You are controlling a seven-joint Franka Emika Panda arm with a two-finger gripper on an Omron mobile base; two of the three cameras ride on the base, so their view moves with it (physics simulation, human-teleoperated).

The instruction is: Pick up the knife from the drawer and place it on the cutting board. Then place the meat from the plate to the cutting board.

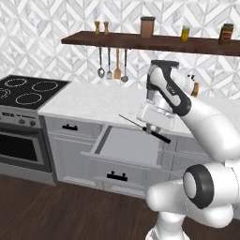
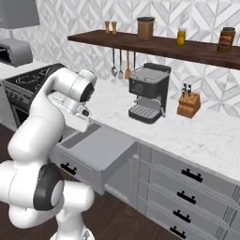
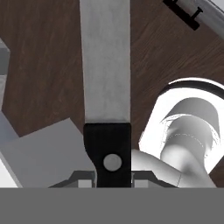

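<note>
Knife [image 3: 106, 87] blade tip cut off by the hand view's top edge. Gripper [image 1: 153, 129] fingertips hidden behind knife handle, jaw gap unreadable. Drawer [image 2: 96, 147] partly blocked by arm in right base view.

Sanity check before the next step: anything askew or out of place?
Nothing spilled or damaged. The drawer hangs open, and the knife sits tilted above it, clamped by its black handle in the tool, blade pointing toward the stove.

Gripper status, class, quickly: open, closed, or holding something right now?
Gripper: closed on the knife, gripping its black handle, lifted above the open drawer.
</note>
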